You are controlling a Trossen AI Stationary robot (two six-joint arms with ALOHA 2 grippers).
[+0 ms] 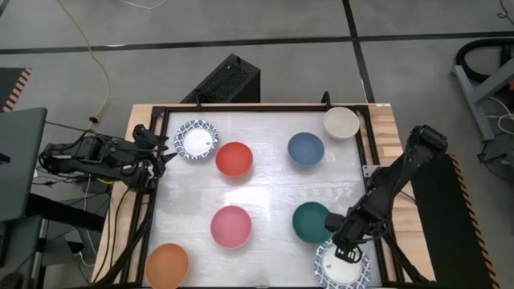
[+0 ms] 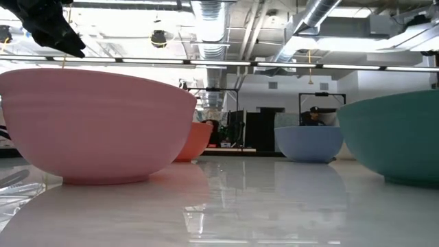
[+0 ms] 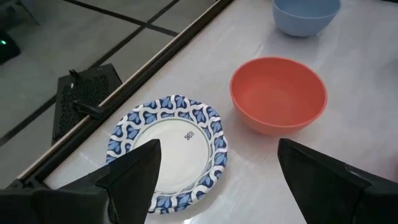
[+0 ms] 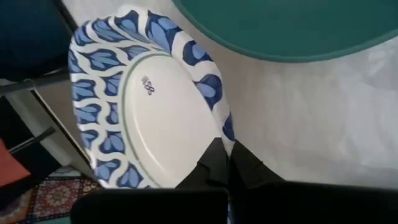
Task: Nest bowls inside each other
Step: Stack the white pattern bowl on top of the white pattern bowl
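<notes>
Right gripper [image 1: 347, 254] sits at the lower right of the high view, pinched tight on the rim of a white plate with a blue leaf rim [image 4: 130, 99]. In the right wrist view its two dark fingers [image 4: 214, 165] squeeze that thin edge together. I think this plate is light and a bit bendy, like paper, so the rim is the only good spot to hold, and it may flop or slip if tugged hard. Just beside it is the green bowl [image 1: 312, 221], looking smooth and stiffer. Further out are the pink bowl [image 1: 231, 225], red bowl [image 1: 234, 159], blue bowl [image 1: 306, 148], cream bowl [image 1: 341, 122] and orange bowl [image 1: 167, 265]. Over at the left edge, the left gripper [image 1: 163, 155] waits wide open beside another blue-rimmed plate [image 1: 197, 138]
</notes>
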